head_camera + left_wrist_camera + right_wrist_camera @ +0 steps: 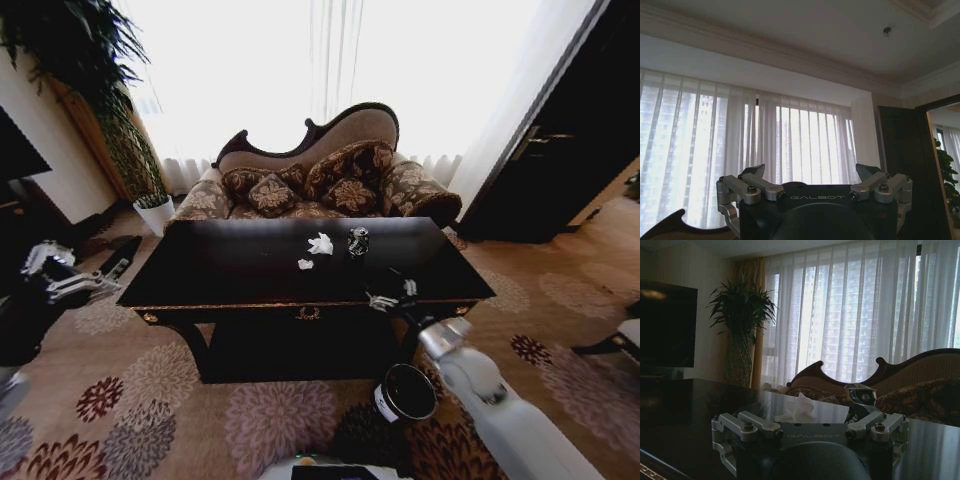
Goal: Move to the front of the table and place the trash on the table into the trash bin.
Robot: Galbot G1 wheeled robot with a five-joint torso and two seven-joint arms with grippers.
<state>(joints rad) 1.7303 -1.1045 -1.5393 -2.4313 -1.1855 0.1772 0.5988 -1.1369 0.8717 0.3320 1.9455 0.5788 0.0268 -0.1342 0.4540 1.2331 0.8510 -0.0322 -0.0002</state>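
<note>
The glossy black table (pixel 230 270) stands straight ahead. Past its middle lies the trash: a white paper ball (pixel 320 243) (pixel 800 409), a smaller white scrap (pixel 305 264) and a dark shiny wrapper (pixel 358 241) (pixel 860 395). The round dark trash bin (pixel 405 392) sits on the rug below the table's front right corner. My right gripper (pixel 390 295) (pixel 810 420) hovers open over the table's front right part, short of the trash and pointing at it. Left of the table, my left gripper (pixel 65 275) (pixel 811 172) is raised and open, holding nothing.
A patterned sofa (pixel 330 180) stands behind the table. A white plant pot (pixel 155 213) with a tall plant is at the back left, and a dark cabinet (pixel 540 170) at the right. Flowered rug (pixel 150 400) spreads in front of the table.
</note>
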